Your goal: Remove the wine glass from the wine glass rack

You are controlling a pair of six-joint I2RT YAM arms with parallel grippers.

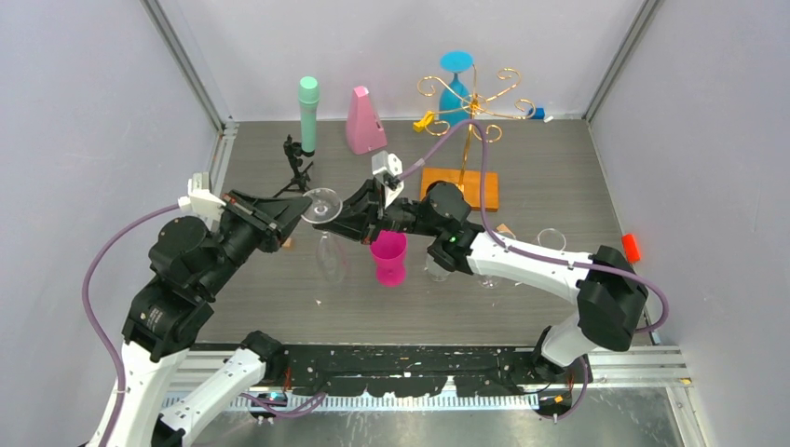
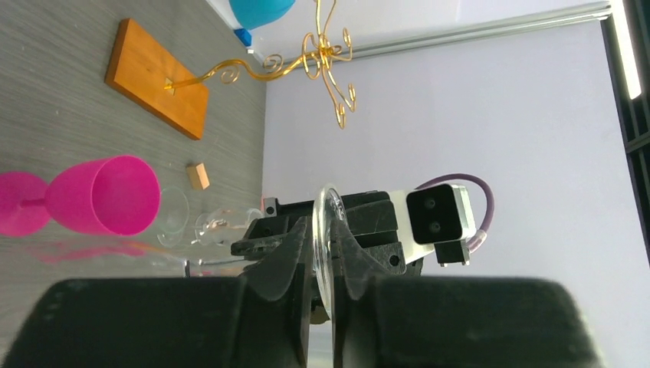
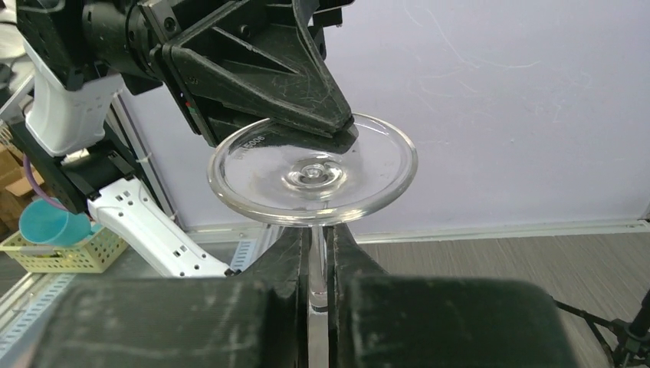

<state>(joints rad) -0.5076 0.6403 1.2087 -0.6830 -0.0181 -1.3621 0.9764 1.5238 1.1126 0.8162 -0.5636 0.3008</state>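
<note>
- The clear glass (image 1: 323, 207) is off the rack (image 1: 466, 101), held foot-up over the middle of the worktop (image 1: 568, 168), well apart from the rack's gold arms.
- Left tool (image 1: 306, 209) is clamped on the rim of the glass's round foot. In the left wrist view the foot stands edge-on between its fingers (image 2: 300, 264).
- Right tool (image 3: 317, 257) is closed on the stem just under the foot, so the two tools meet nose to nose.
- The bowl hangs below the foot. Whether it touches the worktop cannot be told.
- A pink glass (image 1: 388, 257) stands upright under the right tool.
- Other clear glasses (image 1: 551, 239) stand near the right forearm.
- Open worktop lies between the two arms, towards their bases.
- A blue glass (image 1: 456, 82) hangs upside down on the rack, whose orange-brown base (image 1: 459, 187) sits just behind the right wrist.
- Along the back wall stand a teal cylinder (image 1: 308, 114) and a pink cone-like thing (image 1: 364, 122), with a black tripod (image 1: 296, 168) before them.
- In the right wrist view a teal cup (image 3: 47, 223) lies in a yellow basket (image 3: 73, 254) beyond the worktop.
- The worktop is grey wood-grain, boxed by pale walls on three sides.
</note>
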